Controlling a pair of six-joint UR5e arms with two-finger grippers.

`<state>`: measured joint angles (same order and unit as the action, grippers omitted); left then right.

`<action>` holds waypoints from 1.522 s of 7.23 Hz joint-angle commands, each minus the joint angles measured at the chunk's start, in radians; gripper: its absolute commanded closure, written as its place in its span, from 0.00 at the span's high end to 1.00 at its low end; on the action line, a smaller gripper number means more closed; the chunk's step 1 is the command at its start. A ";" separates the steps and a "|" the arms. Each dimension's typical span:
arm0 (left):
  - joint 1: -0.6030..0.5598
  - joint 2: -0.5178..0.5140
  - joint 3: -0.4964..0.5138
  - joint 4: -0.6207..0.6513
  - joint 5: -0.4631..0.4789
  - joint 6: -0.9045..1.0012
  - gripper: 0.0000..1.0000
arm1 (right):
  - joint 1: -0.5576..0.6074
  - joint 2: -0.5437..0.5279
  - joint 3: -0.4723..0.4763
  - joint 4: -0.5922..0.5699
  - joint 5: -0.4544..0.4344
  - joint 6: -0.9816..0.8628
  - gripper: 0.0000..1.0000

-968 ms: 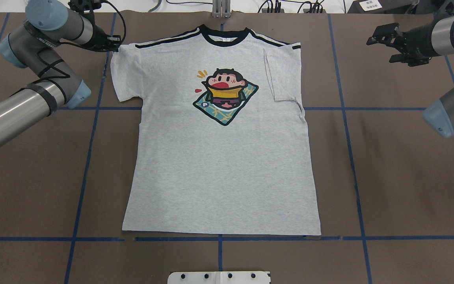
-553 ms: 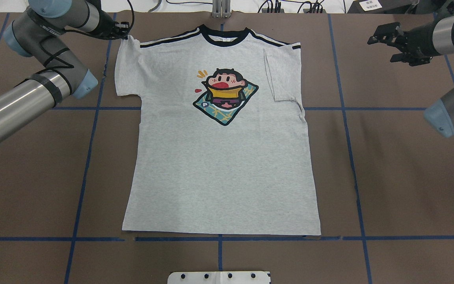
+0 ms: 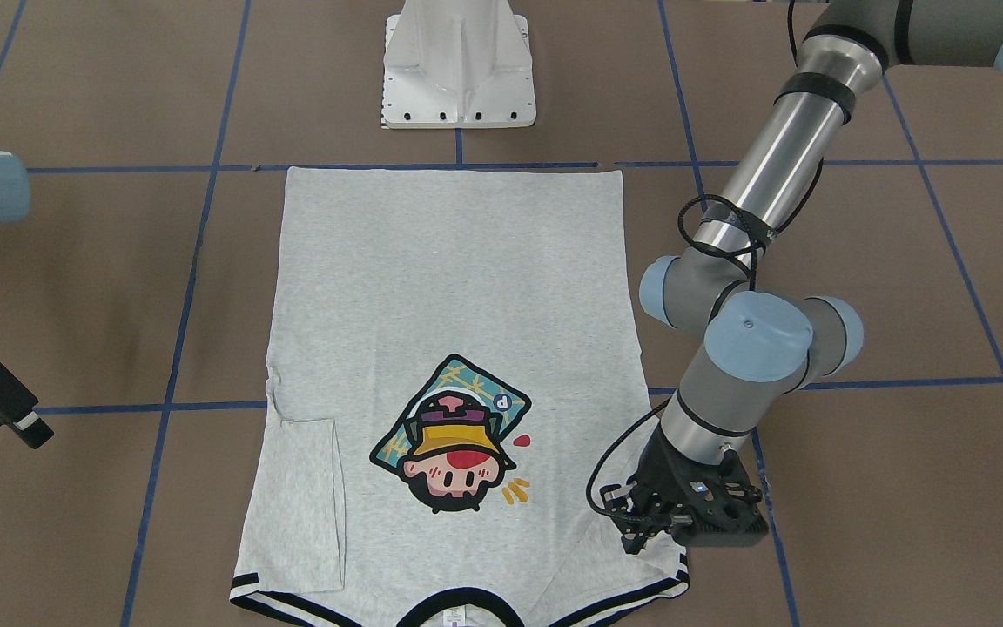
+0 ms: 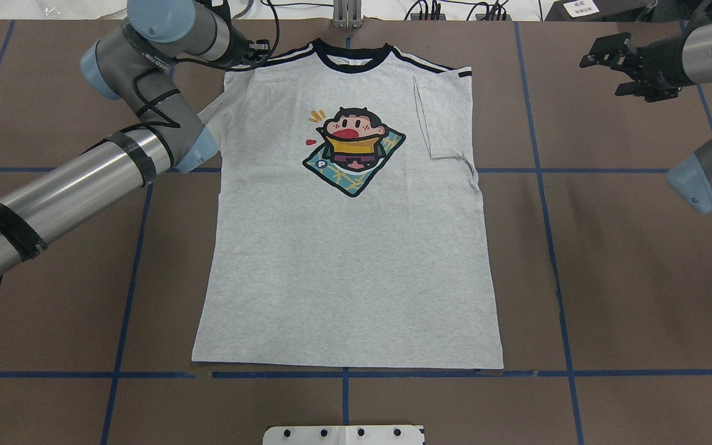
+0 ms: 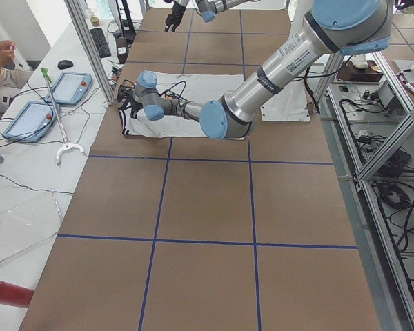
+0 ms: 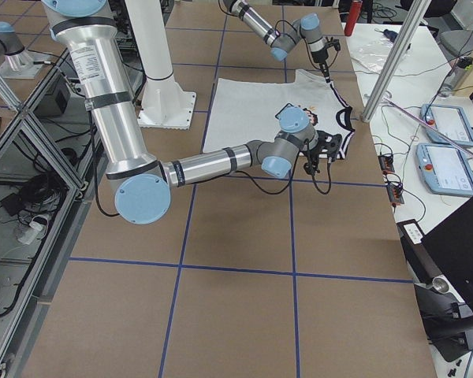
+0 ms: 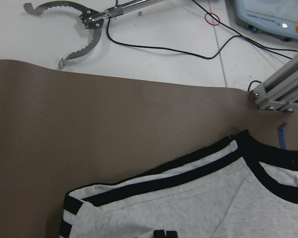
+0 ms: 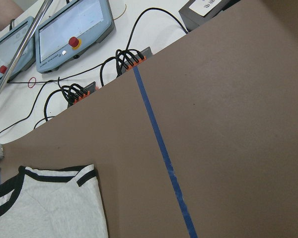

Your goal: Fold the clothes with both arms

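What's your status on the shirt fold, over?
Left gripper shut on T-shirt sleeve. Right gripper open, clear of it. Other sleeve already folded. Nothing in the way.

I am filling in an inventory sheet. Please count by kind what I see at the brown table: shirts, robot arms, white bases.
T-shirt: 1
Robot arms: 2 (left arm, right arm)
White pedestal base: 1
Total: 4

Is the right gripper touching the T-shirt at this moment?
Apart. The overhead view shows bare table between the right gripper and the T-shirt.
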<state>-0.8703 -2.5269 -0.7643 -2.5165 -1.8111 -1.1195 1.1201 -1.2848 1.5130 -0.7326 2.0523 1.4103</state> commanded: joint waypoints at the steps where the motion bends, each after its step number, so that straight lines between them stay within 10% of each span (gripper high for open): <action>1: 0.019 -0.021 0.092 -0.074 0.097 -0.003 0.00 | 0.010 -0.004 -0.002 -0.005 0.002 -0.010 1.00; 5: 0.060 -0.064 0.151 -0.116 0.160 -0.008 0.00 | 0.020 -0.010 0.009 -0.004 0.009 -0.002 1.00; 6: 0.062 -0.064 0.151 -0.119 0.160 -0.008 0.38 | 0.020 -0.011 0.009 -0.002 0.009 -0.002 1.00; 7: 0.070 -0.065 0.137 -0.145 0.159 -0.006 0.52 | 0.020 -0.008 0.012 0.001 0.009 -0.001 1.00; 9: 0.071 -0.034 0.004 -0.137 0.118 -0.010 0.58 | -0.006 -0.002 0.024 -0.011 0.009 0.027 1.00; 11: 0.071 0.180 -0.338 -0.034 0.023 -0.010 0.62 | -0.103 -0.022 0.097 -0.051 0.023 0.070 1.00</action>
<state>-0.7995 -2.4618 -0.9106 -2.6177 -1.7270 -1.1296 1.0702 -1.2952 1.5674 -0.7547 2.0709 1.4566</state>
